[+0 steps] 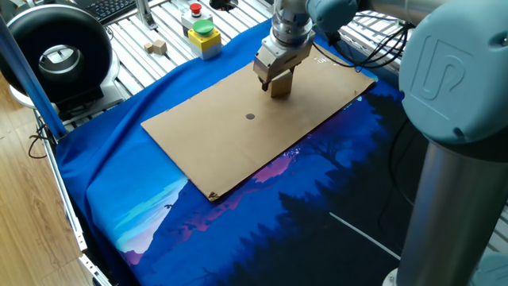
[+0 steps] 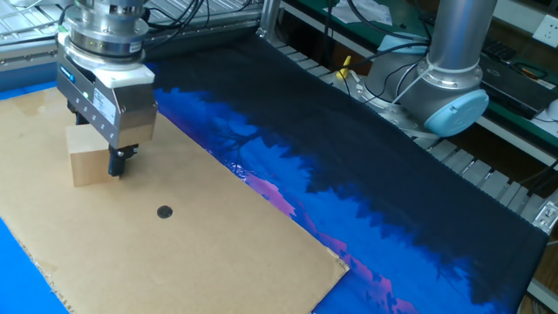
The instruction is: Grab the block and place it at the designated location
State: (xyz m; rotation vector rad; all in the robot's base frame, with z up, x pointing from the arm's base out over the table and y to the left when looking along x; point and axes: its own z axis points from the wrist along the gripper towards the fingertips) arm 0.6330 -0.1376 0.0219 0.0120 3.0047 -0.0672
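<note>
I see the gripper [image 2: 96,157] down over the block [image 2: 87,160], one black finger [image 2: 116,163] against its near face, the other hidden behind. It seems clenched on the block, though I can't confirm contact. The block sits on the cardboard [image 1: 238,143], near its far end. The dot [image 1: 250,117] lies well apart, mid-sheet.

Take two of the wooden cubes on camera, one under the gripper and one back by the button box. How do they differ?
The block under the gripper is clearly bigger; the small cube is far smaller. The block sits on the brown cardboard; the small cube sits on the slatted metal table beyond the blue cloth. The gripper straddles the block; another small block is right beside the small cube. Both are plain pale wood.
</note>
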